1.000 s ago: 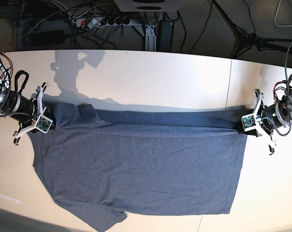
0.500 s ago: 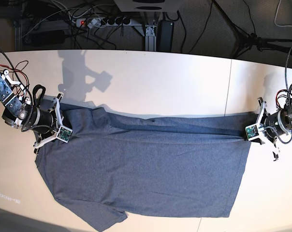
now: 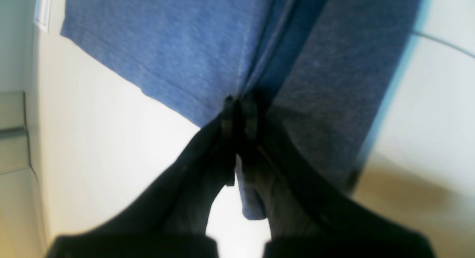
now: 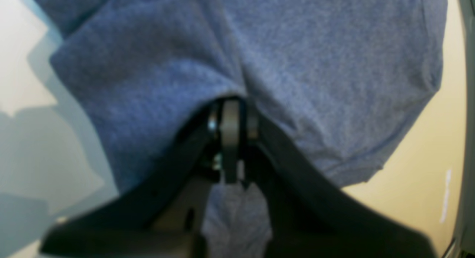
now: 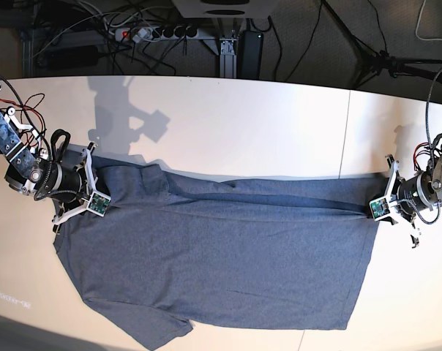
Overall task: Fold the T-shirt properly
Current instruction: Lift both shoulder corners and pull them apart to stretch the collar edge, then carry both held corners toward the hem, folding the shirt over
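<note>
The blue-grey T-shirt (image 5: 221,256) lies spread across the white table (image 5: 243,117), with its far long edge turned over toward the front as a narrow band. My left gripper (image 5: 378,207) is at the right end of that band, shut on the fabric. The left wrist view shows its tips (image 3: 239,105) pinching a fold of the T-shirt (image 3: 167,46). My right gripper (image 5: 96,201) holds the band's left end near a sleeve. In the right wrist view its tips (image 4: 230,109) are shut on bunched cloth (image 4: 297,65). Small white lettering shows on the table at the front left.
A power strip (image 5: 151,33), cables and a metal stand sit on the floor behind the table's far edge. A seam in the tabletop (image 5: 347,131) runs front to back at the right. The shirt's lower sleeve (image 5: 159,329) reaches the near table edge.
Both grippers have carried the turned-over edge toward the front. The right gripper also moved inward over the sleeve. The band is now wider and slanted.
</note>
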Controlling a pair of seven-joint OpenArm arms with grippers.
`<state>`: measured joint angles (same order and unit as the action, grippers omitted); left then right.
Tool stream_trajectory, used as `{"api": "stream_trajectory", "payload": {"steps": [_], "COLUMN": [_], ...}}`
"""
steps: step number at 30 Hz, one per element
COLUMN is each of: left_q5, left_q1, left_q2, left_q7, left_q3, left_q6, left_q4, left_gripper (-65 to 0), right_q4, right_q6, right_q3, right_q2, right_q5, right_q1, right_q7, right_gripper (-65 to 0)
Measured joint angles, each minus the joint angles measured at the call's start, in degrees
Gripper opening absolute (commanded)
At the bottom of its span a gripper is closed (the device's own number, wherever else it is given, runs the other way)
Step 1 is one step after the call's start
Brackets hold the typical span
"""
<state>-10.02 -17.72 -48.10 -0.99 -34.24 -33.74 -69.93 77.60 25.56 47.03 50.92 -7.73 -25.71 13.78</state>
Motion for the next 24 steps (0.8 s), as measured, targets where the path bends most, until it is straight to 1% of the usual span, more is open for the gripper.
{"api": "stream_trajectory", "payload": {"steps": [4,5,6,7,9,10,11,12,13,14,15,16,17,18,21,22,24], "left_q5": [-0.35,-0.31,-0.33,-0.26,-0.31,0.09,2.49,5.38,7.85,10.43,13.16,15.85,18.23,19.80,25.27,27.63,29.99], "left_q1": [-3.98,-4.92,-5.64,-5.99,-6.10,-5.95,-5.90,-5.95,-5.99,-6.16,-6.56,-7.10,-7.72,-8.48,-11.37,-12.11,-13.29], "left_q2": [-0.15,-0.15,-0.15,-0.17,-0.15,-0.15,-0.13,-0.17,-0.22,-0.26,-0.35,-0.33,-0.28,-0.26,-0.31,-0.15,0.52], "left_q7": [0.13,0.13,0.17,0.81,2.16,3.41,6.23,9.07,11.80,13.57,15.10,16.52,17.59,18.21,20.79,22.34,24.94], "left_q3": [-5.16,-6.34,-7.37,-8.22,-9.14,-9.20,-9.22,-9.22,-9.22,-9.20,-9.20,-9.25,-9.25,-9.25,-9.18,-9.18,-9.01], "left_q6": [-0.02,-0.02,0.00,0.04,0.20,0.31,0.79,2.75,5.46,7.69,9.14,11.43,14.45,16.37,17.07,17.16,17.27], "left_q4": [0.74,0.87,0.96,1.01,1.01,1.05,1.07,1.09,1.11,1.16,1.16,1.18,1.18,1.18,1.16,1.16,1.18], "left_gripper": [-65.0,-62.3,-57.9,-52.0,-37.0,-30.4,-26.3,-24.7,-24.6,-24.6,-24.7,-24.8,-24.8,-24.9,-25.4,-28.6,-39.3], "right_q4": [0.00,0.00,0.00,0.00,0.00,0.00,0.00,0.00,0.00,-0.04,-0.07,-0.09,-0.09,-0.11,-0.17,-0.17,-0.15], "right_q6": [0.02,0.02,0.00,0.02,0.00,0.02,0.02,0.00,0.02,0.00,0.02,0.00,0.00,0.00,0.00,-0.02,-0.02], "right_q3": [0.00,0.00,0.00,0.00,0.00,0.00,0.00,0.00,0.00,0.00,0.00,0.00,0.00,0.00,-0.50,-1.01,-2.86], "right_q2": [0.02,0.02,0.02,0.02,0.02,0.04,0.04,0.02,0.04,0.02,0.04,0.04,0.00,-0.44,-2.32,-3.13,-4.57], "right_q5": [0.00,0.00,0.00,0.04,0.04,0.07,0.04,0.07,0.17,-0.24,-1.31,-2.64,-3.54,-4.87,-7.43,-7.93,-9.40], "right_q1": [0.00,0.00,0.00,0.00,0.00,0.00,0.00,0.00,0.00,0.00,0.00,0.00,-0.02,-0.52,-2.21,-2.91,-4.04], "right_q7": [0.20,0.24,0.22,0.24,0.24,0.26,0.26,0.26,0.28,0.46,0.44,0.17,-0.37,-0.28,-0.02,-0.02,-0.09], "right_gripper": [-65.0,-65.0,-65.0,-65.0,-65.0,-65.0,-65.0,-53.0,-37.7,-24.5,-19.4,-20.1,-20.1,-20.1,-20.1,-20.1,-20.1]}}
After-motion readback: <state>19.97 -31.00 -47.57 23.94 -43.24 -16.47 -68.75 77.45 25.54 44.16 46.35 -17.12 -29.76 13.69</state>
